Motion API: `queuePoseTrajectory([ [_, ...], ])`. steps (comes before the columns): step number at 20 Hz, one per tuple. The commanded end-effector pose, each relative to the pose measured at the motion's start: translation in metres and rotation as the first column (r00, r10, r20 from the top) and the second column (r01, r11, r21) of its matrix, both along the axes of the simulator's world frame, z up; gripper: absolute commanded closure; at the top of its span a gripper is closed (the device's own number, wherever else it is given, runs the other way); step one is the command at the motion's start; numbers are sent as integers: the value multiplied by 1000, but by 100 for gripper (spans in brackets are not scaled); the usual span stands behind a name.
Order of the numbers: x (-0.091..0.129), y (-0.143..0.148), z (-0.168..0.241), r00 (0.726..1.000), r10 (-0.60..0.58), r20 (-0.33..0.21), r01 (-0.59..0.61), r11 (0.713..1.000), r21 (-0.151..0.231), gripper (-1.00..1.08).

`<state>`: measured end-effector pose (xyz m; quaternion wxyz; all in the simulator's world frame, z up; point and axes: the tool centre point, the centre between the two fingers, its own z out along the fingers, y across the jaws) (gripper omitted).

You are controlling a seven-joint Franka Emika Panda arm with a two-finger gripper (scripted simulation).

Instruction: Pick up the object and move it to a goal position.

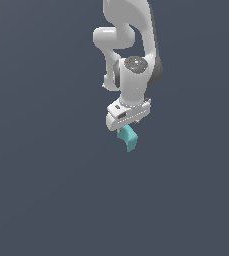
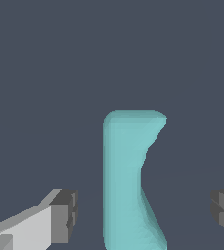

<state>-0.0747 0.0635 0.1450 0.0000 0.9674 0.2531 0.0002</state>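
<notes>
Object [image 2: 128,180] sits between hand's [image 2: 145,215] fingers.

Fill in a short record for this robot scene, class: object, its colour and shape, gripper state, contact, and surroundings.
object: teal block
shape: chunky, one side curving inward, flared ends
position: between the gripper fingers, just below the white hand in the exterior view
gripper state: open, fingers wide apart
contact: none visible; gaps show on both sides of the block
surroundings: plain dark grey-blue surface
goal marker: none visible
</notes>
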Motion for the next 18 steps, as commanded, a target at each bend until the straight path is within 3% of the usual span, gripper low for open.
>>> queuePoseTrajectory([
  [1, 0, 0, -4, 1000, 0, 0, 0, 1000, 0, -92],
  [15, -2, 0, -49, 1000, 5, 0, -5, 1000, 0, -92],
  [16, -2, 0, -49, 1000, 5, 0, -5, 1000, 0, 108],
  [18, -2, 0, -49, 1000, 5, 0, -5, 1000, 0, 108],
])
